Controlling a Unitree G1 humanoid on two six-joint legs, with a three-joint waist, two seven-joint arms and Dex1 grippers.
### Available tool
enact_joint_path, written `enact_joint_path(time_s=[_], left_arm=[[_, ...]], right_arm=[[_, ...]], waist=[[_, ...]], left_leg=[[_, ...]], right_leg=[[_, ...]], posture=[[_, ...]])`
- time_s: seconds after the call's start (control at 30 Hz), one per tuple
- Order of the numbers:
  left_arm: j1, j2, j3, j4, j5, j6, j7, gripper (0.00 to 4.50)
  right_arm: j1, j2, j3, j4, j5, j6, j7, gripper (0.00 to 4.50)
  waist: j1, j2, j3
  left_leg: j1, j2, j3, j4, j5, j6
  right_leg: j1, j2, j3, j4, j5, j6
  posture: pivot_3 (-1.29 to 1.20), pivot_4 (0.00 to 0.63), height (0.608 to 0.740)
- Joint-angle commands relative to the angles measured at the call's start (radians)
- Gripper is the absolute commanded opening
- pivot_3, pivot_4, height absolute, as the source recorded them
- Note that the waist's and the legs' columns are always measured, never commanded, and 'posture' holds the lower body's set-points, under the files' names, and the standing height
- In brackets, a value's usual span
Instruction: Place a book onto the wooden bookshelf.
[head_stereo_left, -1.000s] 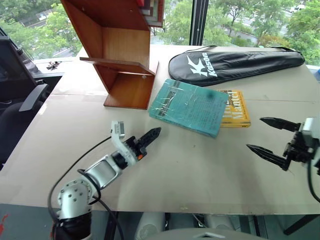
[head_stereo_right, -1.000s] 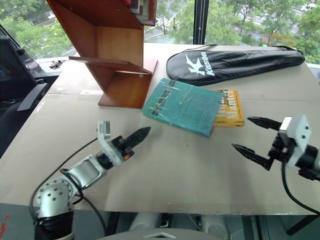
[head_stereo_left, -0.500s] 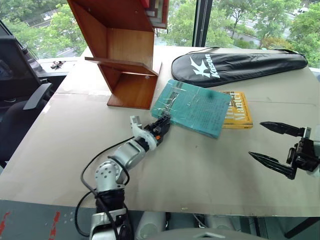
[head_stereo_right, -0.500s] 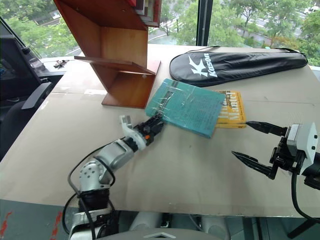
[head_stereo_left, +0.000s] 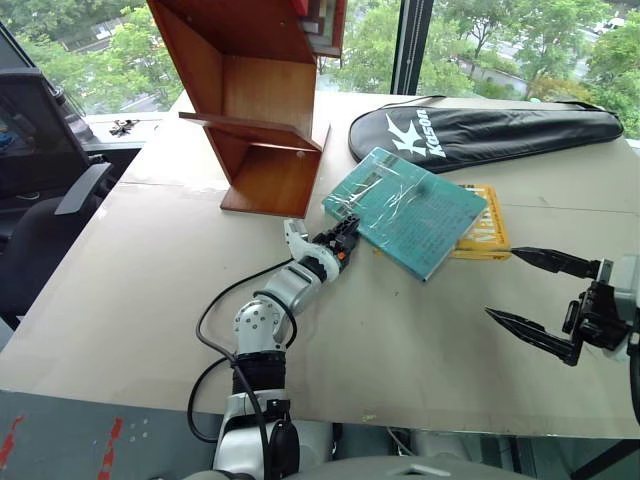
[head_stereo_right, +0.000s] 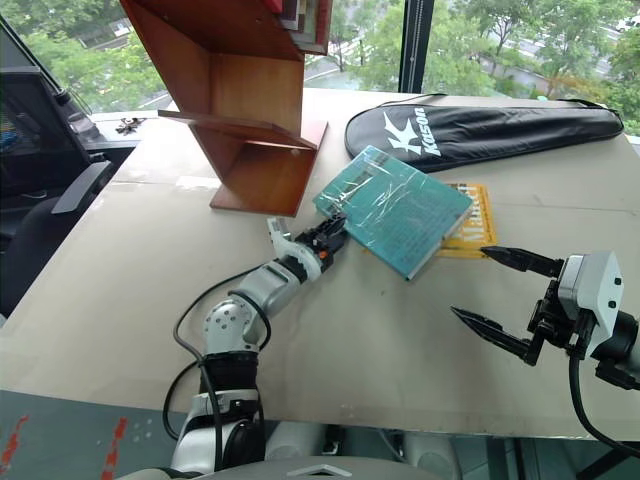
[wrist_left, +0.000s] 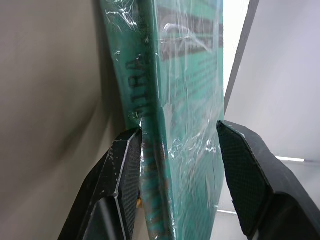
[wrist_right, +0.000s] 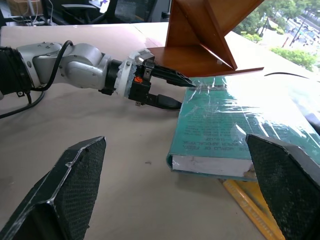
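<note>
The teal-green book (head_stereo_left: 410, 208) in shiny plastic wrap lies flat on the table, partly over a yellow book. My left gripper (head_stereo_left: 348, 232) is at its near left corner, partly open, with one finger on each side of the spine edge (wrist_left: 150, 100); the black fingers (wrist_left: 122, 165) flank the wrapped edge closely. The reddish-brown wooden bookshelf (head_stereo_left: 265, 110) stands just behind and to the left of that corner. My right gripper (head_stereo_left: 500, 282) hovers wide open over the table to the right of the book, holding nothing.
A yellow book (head_stereo_left: 482, 232) pokes out from under the teal one on its right. A black racket bag (head_stereo_left: 490, 130) lies along the back of the table. A dark office chair (head_stereo_left: 40, 200) stands off the table's left edge.
My left gripper reached forward and right from bare table to the book's corner. The book slid slightly right, further over the yellow book. The right gripper stayed roughly in place.
</note>
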Motion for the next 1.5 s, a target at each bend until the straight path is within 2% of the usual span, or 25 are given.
enact_joint_path(time_s=[0.03,0.3,0.63,0.7,0.87,1.0,1.1,1.13,1.17,1.2,1.33,1.5], left_arm=[[0.034,0.002,0.036,-0.052,-0.096,0.062,0.093,2.44],[-0.004,0.060,0.062,-0.021,-0.270,0.148,0.191,2.44],[-0.178,0.079,0.042,0.227,-0.106,0.193,0.054,2.44],[-0.180,0.081,0.050,0.232,-0.095,0.215,0.055,2.44],[-0.127,0.110,0.077,0.154,-0.174,0.300,0.146,2.44],[-0.153,0.128,0.062,0.179,-0.126,0.324,0.114,2.44],[-0.192,0.136,0.053,0.228,-0.057,0.314,0.046,3.21],[-0.202,0.138,0.052,0.246,-0.029,0.307,0.028,3.61],[-0.211,0.139,0.052,0.262,-0.001,0.300,0.010,4.20],[-0.219,0.137,0.057,0.278,0.022,0.289,-0.004,4.45],[-0.254,0.131,0.061,0.346,0.107,0.258,-0.091,4.45],[-0.354,0.133,0.028,0.531,0.281,0.169,-0.302,4.45]], right_arm=[[-0.011,-0.011,-0.001,-0.035,0.016,-0.007,-0.025,4.43],[-0.019,0.002,0.033,-0.010,-0.012,-0.038,-0.030,4.43],[0.020,0.010,0.025,-0.054,-0.009,-0.038,-0.067,4.43],[0.034,0.008,0.014,-0.066,-0.009,-0.037,-0.075,4.43],[0.066,0.010,-0.005,-0.093,0.000,-0.037,-0.092,4.43],[0.075,0.016,0.008,-0.091,-0.007,-0.046,-0.100,4.43],[0.075,0.019,0.015,-0.095,-0.006,-0.045,-0.113,4.50],[0.076,0.020,0.016,-0.098,-0.005,-0.044,-0.116,4.50],[0.077,0.019,0.016,-0.100,-0.004,-0.044,-0.119,4.50],[0.080,0.019,0.015,-0.102,-0.003,-0.043,-0.120,4.50],[0.092,0.021,0.006,-0.112,-0.003,-0.040,-0.130,4.50],[0.107,0.028,0.012,-0.132,-0.006,-0.039,-0.152,4.50]], waist=[[0.000,0.000,0.000],[-0.001,0.000,0.000],[0.001,-0.001,0.000],[0.001,-0.001,0.000],[0.000,-0.001,0.000],[-0.001,-0.001,0.000],[0.000,-0.001,0.000],[0.000,-0.001,0.000],[0.001,-0.001,0.000],[0.002,-0.001,0.000],[0.000,-0.001,0.000],[0.003,-0.001,0.000]], left_leg=[[0.000,0.000,0.000,0.000,0.000,0.000],[0.000,0.001,0.000,0.000,0.000,0.000],[-0.002,-0.001,-0.001,0.000,0.000,0.000],[-0.002,0.000,-0.001,-0.001,0.000,0.000],[-0.002,0.000,-0.002,-0.001,0.000,-0.001],[-0.001,0.000,-0.001,-0.001,0.000,-0.001],[-0.001,0.000,-0.001,-0.001,0.000,-0.001],[-0.001,0.000,-0.001,-0.001,0.000,-0.001],[-0.001,0.000,-0.001,-0.001,0.000,-0.001],[-0.001,0.000,-0.002,-0.001,0.000,-0.001],[-0.001,0.000,-0.001,-0.001,0.000,-0.001],[-0.001,0.000,-0.002,-0.001,0.000,-0.001]], right_leg=[[0.000,0.000,0.000,0.000,0.000,0.000],[0.000,0.000,0.000,-0.001,0.000,0.000],[0.000,0.004,-0.001,-0.003,0.000,0.000],[0.000,0.003,-0.001,-0.003,0.000,0.000],[0.000,0.000,-0.001,-0.003,0.000,0.001],[0.000,0.000,-0.001,-0.003,0.000,0.001],[0.000,0.000,-0.001,-0.003,0.000,0.001],[0.000,0.000,-0.001,-0.003,0.000,0.001],[0.000,0.000,-0.001,-0.003,0.000,0.001],[0.000,0.000,-0.001,-0.003,0.000,0.001],[0.000,0.000,-0.001,-0.003,0.000,0.001],[0.000,0.001,-0.002,-0.003,0.000,0.001]], posture=[[0.00,0.150,0.740],[0.00,0.150,0.740],[0.00,0.150,0.740],[0.00,0.150,0.740],[0.00,0.150,0.740],[0.00,0.150,0.740],[0.00,0.150,0.740],[0.00,0.150,0.740],[0.00,0.150,0.740],[0.00,0.150,0.740],[0.00,0.150,0.740],[0.00,0.150,0.740]])
